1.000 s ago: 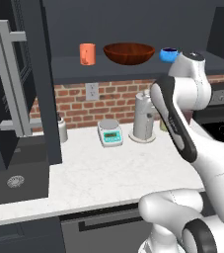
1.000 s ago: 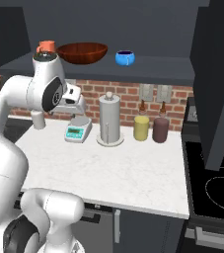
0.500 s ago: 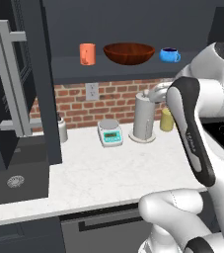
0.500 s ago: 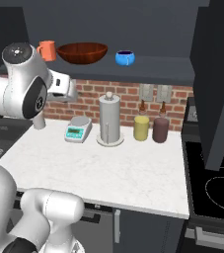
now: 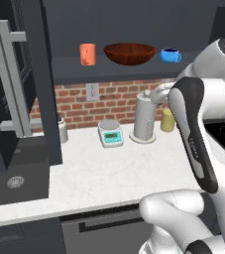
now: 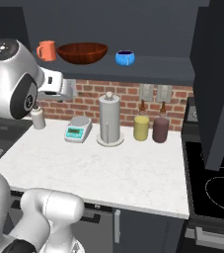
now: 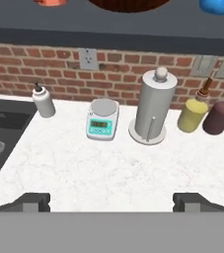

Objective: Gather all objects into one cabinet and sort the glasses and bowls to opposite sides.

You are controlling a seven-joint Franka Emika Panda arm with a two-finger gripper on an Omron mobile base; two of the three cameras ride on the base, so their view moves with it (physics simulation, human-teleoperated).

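— Where's the tool [image 7: 111,200] at?

— Up over the white speckled counter [image 7: 108,173], its two dark fingertips [image 7: 32,200] standing wide apart with nothing between them. It looks down toward the brick wall.

— What sits below it?

— A steel paper-towel cylinder [image 7: 154,106] upright in the middle, a small white kitchen scale [image 7: 102,119] just to its left, a white soap bottle [image 7: 43,101] further left near the dark sink [image 7: 0,133]. A yellow canister [image 7: 193,114] and a maroon canister [image 7: 219,117] stand side by side on the right.

— And the dishes?

— On the dark charcoal cabinet's shelf [image 5: 134,67] above: a small orange mug [image 5: 87,53] at the left, the wide reddish-brown wooden bowl [image 5: 129,52] in the middle, one bright-blue cup [image 5: 170,55] to the right, all apart. The pale grey bar-handled door [image 5: 10,79] hangs open at the left.
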